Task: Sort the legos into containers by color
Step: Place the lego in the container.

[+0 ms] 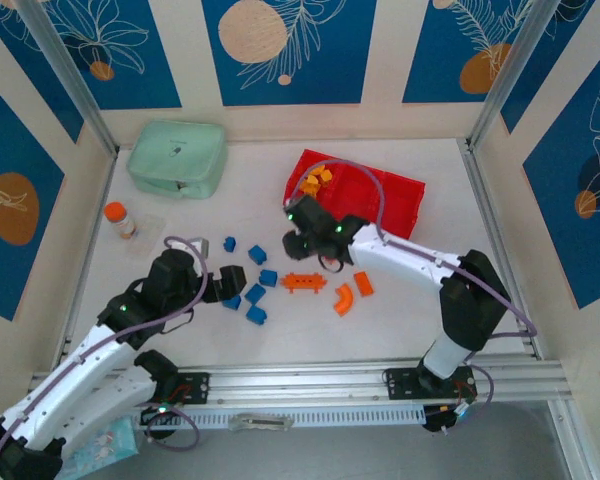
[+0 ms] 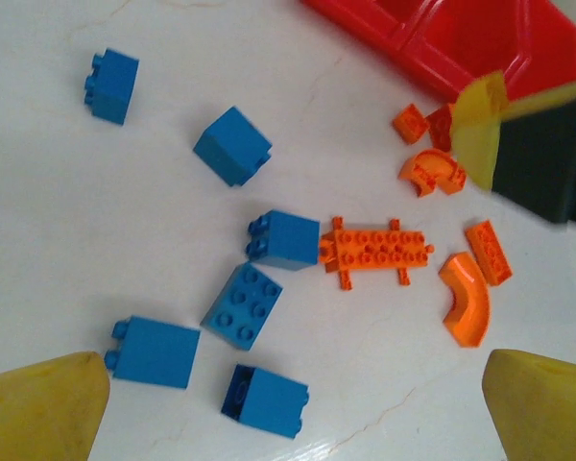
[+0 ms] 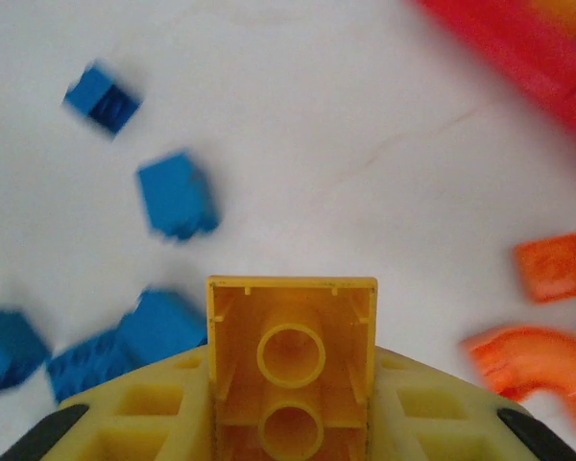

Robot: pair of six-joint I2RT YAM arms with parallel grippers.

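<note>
Seen from above, the red tray (image 1: pixel 385 200) lies at the table's far side with yellow bricks (image 1: pixel 315 180) in its leftmost compartment, and the right gripper (image 1: pixel 302 240) hangs just beside it. Its wrist view shows it clamped on a yellow brick (image 3: pixel 291 336). The left gripper (image 1: pixel 223 284) hovers over the blue bricks (image 2: pixel 259 307), its fingers (image 2: pixel 38 408) wide apart.

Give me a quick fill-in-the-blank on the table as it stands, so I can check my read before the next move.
1. The right gripper is shut on a ____ brick.
2. The left gripper has its jaws ____.
3. The long orange plate touches a ____ block at one end.
4. The tray is ____ in colour.

Missing words: yellow; open; blue; red.
</note>
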